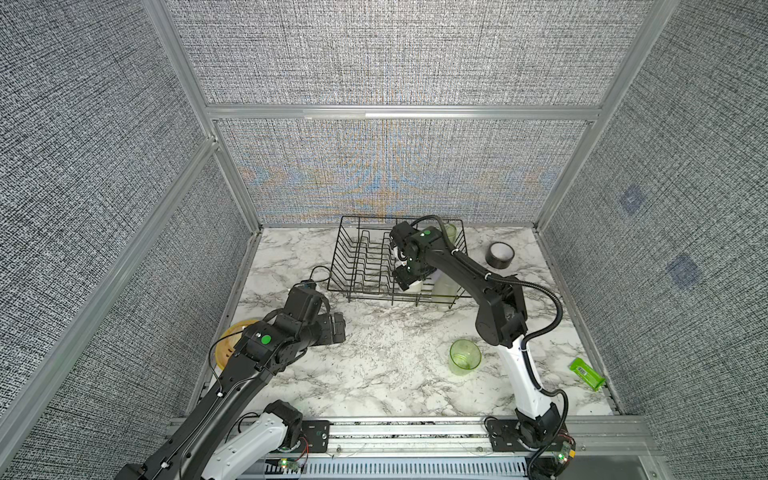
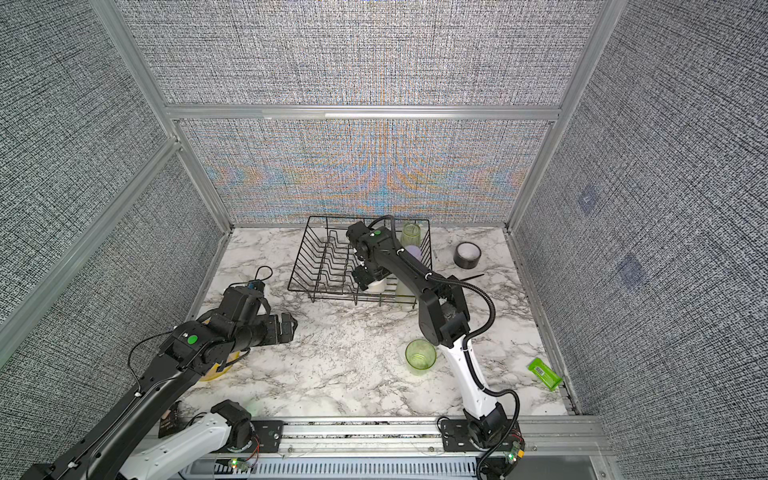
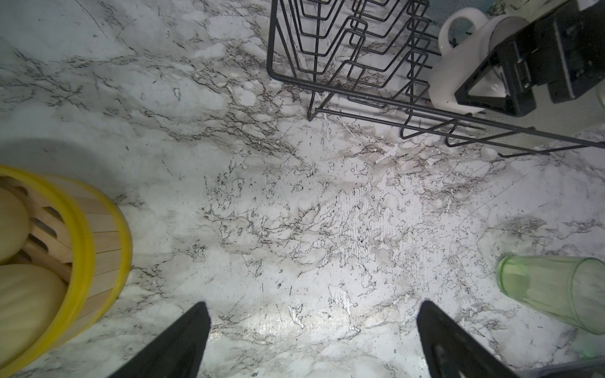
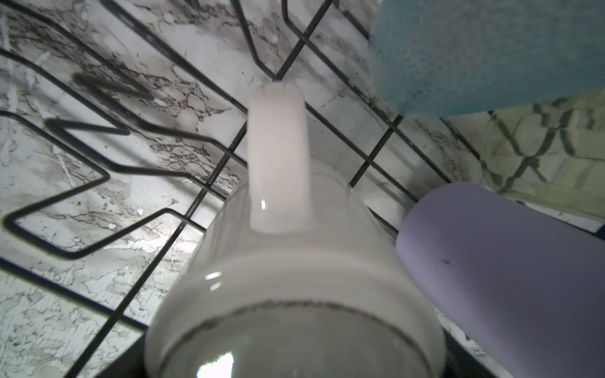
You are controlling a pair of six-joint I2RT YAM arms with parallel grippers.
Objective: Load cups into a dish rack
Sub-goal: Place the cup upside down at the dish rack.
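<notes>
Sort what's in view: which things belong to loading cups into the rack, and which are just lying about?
Job: dish rack; white mug; lilac cup; teal cup; tall green cup; pale cup; short green cup, not yet racked.
Lying about: tape roll; yellow steamer basket; green packet.

Six cups in all. Five are inside the one dish rack [image 1: 361, 262]: a white mug [image 3: 458, 65], a lilac cup [image 4: 507, 278], a teal cup [image 4: 474, 49], a pale yellow-green cup [image 1: 442, 286] and a tall green cup [image 1: 450, 232]. One short green cup [image 1: 464, 357] sits on the desk [image 1: 374, 365]. Also one black tape roll [image 1: 500, 254], one yellow steamer basket [image 3: 82, 235] and one green packet [image 1: 587, 373].
</notes>
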